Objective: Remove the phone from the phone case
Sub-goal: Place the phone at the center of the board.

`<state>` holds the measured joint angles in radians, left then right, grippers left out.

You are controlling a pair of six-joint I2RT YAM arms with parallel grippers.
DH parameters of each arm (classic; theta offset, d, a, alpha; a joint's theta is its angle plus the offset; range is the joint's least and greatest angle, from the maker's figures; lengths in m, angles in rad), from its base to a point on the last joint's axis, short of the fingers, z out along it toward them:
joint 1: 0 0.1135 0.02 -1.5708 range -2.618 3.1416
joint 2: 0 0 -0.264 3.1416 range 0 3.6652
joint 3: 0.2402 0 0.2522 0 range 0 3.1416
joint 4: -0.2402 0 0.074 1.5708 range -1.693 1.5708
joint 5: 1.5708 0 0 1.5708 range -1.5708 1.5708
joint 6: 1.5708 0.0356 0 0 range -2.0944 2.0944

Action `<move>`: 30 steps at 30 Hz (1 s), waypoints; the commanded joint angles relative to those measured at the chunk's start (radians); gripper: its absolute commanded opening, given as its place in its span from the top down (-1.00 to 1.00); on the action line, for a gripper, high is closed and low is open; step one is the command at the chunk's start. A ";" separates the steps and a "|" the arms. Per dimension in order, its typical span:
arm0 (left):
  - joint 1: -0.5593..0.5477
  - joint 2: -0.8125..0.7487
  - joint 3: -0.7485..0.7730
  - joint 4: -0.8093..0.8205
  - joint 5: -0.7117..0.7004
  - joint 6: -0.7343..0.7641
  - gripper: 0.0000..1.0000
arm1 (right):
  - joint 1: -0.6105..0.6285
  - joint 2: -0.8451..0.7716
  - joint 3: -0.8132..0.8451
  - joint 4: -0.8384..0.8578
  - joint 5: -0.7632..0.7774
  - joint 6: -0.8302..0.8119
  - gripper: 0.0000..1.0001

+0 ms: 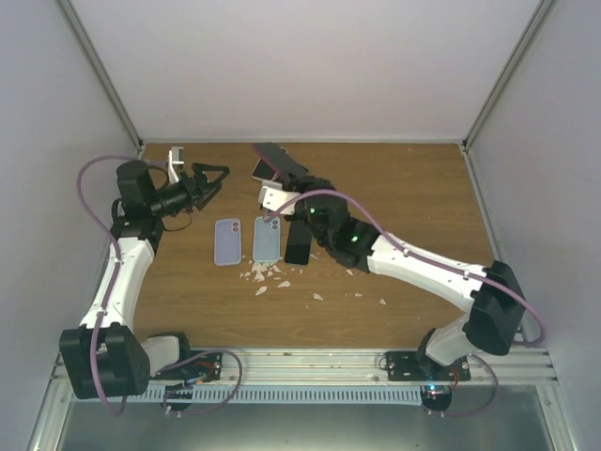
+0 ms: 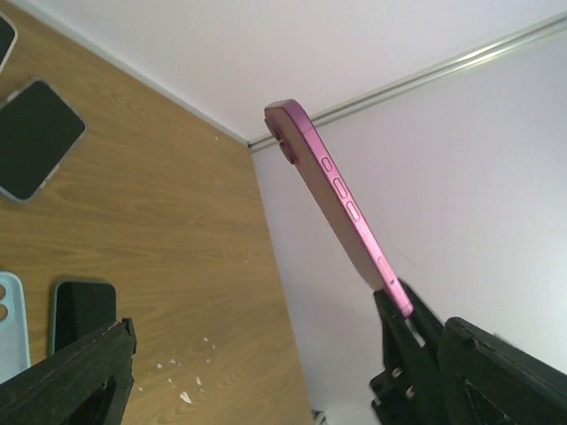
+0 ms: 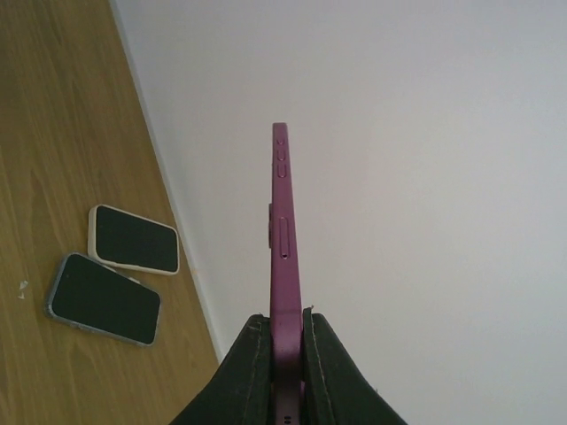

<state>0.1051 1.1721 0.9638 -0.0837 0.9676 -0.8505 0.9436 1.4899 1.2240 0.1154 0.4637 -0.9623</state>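
Over a wooden table (image 1: 404, 188), the right arm (image 1: 423, 268) reaches in from the near right corner and lifts the purple phone (image 3: 282, 230) clear of the wood near the far edge. The left arm (image 1: 127, 272) bends in from the other side.

The right claw (image 3: 285, 319) is clenched on the bottom end of the purple phone and holds it edge-on. This probably leaves the long body free for a second grip. The left claw (image 1: 218, 178) hangs to the left of the purple phone, apart from it. Its fingers are spread wide with nothing between them, and it points toward the phone, apparently ready to work on the shell.

On the wood on the near side of the purple phone lie two pale blue slabs (image 1: 227, 241) and a black phone (image 1: 297, 242) in a row. Two screen-up phones (image 3: 133, 239) rest beneath and just left of the purple phone. White crumbs (image 1: 268, 274) are scattered nearer the arms.

The thin side view gives no way to tell whether the purple skin is a case with a handset inside or the handset itself. From the left wrist, the lower end of the purple phone disappears behind a black finger. From above, the phone shows only as a dark slab and the wrist hides the right fingers. It is also unclear whether the blue slabs are empty cases.
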 commanded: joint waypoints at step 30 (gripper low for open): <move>-0.059 0.046 -0.059 0.183 0.003 -0.238 0.20 | 0.258 0.243 -0.094 0.714 0.237 -0.574 0.99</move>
<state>0.0528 1.2129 0.9085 0.0486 0.9791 -1.0840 1.1881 1.7103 1.1419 0.6529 0.6777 -1.4628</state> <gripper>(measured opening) 0.456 0.072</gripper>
